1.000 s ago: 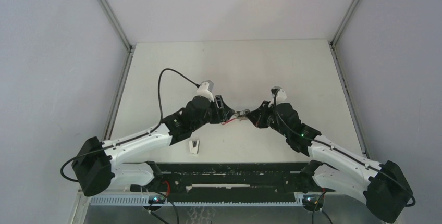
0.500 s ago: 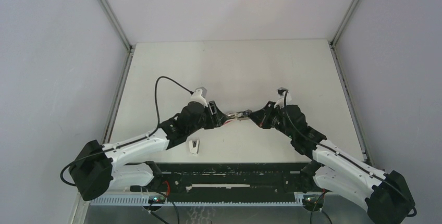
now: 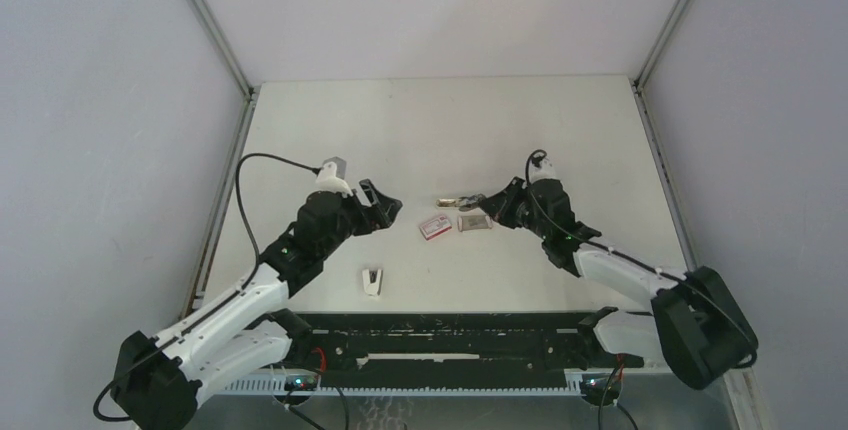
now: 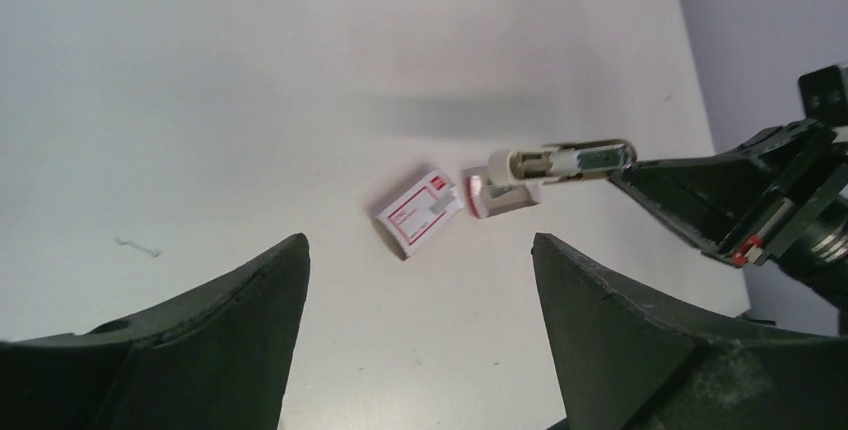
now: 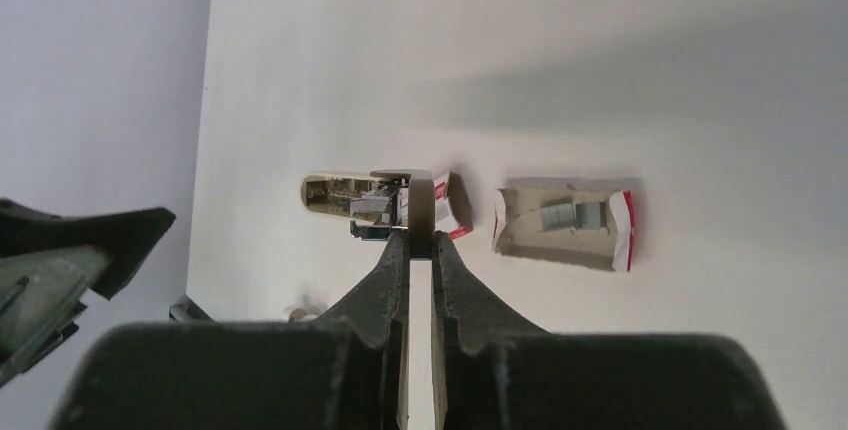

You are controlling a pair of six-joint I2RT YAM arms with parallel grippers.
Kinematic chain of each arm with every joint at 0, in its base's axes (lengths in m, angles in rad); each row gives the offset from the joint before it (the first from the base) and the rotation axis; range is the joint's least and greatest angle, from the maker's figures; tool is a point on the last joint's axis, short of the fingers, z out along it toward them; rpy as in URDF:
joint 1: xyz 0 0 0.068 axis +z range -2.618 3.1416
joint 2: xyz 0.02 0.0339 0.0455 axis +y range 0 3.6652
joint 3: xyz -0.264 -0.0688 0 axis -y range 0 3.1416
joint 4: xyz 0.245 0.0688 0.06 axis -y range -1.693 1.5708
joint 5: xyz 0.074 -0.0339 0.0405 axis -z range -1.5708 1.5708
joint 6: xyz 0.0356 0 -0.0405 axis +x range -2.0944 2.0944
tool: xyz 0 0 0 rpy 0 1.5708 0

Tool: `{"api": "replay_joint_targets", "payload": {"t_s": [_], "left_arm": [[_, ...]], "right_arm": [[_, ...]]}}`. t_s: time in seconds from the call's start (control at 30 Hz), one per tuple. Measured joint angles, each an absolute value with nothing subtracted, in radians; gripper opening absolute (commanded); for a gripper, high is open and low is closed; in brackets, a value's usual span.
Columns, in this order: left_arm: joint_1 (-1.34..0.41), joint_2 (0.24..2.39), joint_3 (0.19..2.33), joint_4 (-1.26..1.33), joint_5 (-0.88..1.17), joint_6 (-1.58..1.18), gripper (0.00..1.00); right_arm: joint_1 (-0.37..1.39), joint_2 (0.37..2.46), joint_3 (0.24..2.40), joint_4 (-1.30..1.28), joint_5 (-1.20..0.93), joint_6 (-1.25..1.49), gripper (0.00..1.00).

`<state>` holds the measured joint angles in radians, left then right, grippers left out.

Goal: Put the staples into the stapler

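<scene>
Left gripper [image 3: 386, 200] has backed well away from stapler [image 5: 345, 195]; jaws wide, empty. Right gripper [image 5: 420, 235] jaws pinched on stapler. Staples [image 5: 575, 215] in open tray [image 5: 520, 242] just beside stapler.

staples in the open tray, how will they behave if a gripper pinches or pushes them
The staples look like a short, thin grey metal strip, so they are probably stiff but apt to snap apart if pinched hard. They lie in an open cardboard tray that looks light, so a push would likely slide tray and all. Smooth metal may slip.
</scene>
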<state>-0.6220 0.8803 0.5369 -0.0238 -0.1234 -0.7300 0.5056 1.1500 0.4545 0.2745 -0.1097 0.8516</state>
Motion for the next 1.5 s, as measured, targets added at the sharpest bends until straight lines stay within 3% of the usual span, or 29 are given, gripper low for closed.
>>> {"api": "replay_joint_targets", "payload": {"t_s": [0.5,0.8,1.0,1.13,1.37,1.5], "left_arm": [[-0.582,0.844,0.381,-0.115,-0.091,-0.734,0.86],[-0.582,0.835,0.381,-0.169,-0.117,-0.733,0.86],[-0.582,0.836,0.38,-0.221,-0.125,-0.735,0.84],[-0.583,0.839,0.38,-0.274,-0.129,-0.751,0.84],[-0.638,0.842,0.38,-0.355,-0.166,-0.806,0.85],[-0.683,0.835,0.38,-0.398,-0.195,-0.838,0.86]], "right_arm": [[0.441,1.609,0.687,0.439,-0.189,0.831,0.0],[0.394,1.756,0.724,0.471,-0.262,0.83,0.0],[0.361,1.79,0.729,0.478,-0.295,0.834,0.35],[0.353,1.79,0.729,0.456,-0.289,0.828,0.49],[0.332,1.774,0.715,0.445,-0.249,0.83,0.54],[0.306,1.729,0.656,0.461,-0.236,0.837,0.42]]}}
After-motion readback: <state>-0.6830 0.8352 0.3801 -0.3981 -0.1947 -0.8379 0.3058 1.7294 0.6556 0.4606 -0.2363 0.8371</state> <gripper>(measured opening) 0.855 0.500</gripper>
